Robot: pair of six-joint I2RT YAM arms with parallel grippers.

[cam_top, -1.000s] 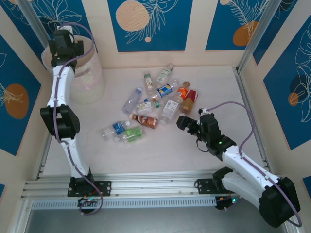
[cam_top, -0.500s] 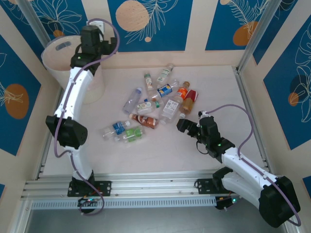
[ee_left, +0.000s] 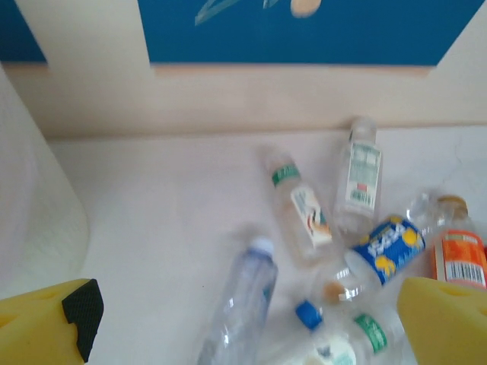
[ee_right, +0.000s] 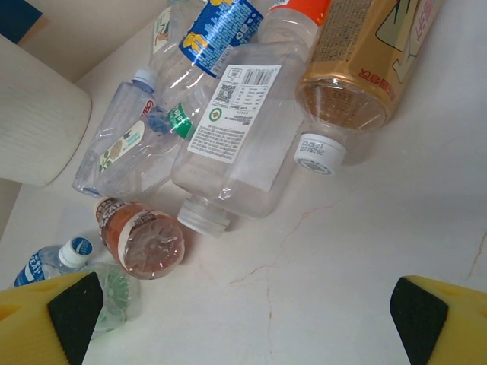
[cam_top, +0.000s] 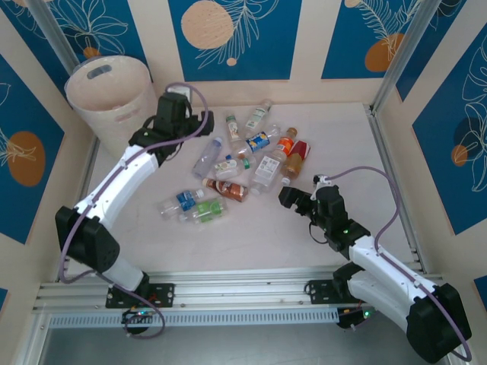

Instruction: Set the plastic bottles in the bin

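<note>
Left gripper (cam_top: 185,120), right gripper (cam_top: 293,196): jaws apart, empty. Plastic bottles (cam_top: 266,169): clustered, touching. Risk: closing fingers nudge neighbours and a round bottle rolls or slips short of the bin (cam_top: 114,114).

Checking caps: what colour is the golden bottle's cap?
White; the cap shows best in right wrist view.

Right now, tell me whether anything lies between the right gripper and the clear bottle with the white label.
Nothing visible does. The right gripper is open, and bare table lies between it and the white-label bottle. The amber bottle lies close beside that bottle, cap toward the gripper.
</note>
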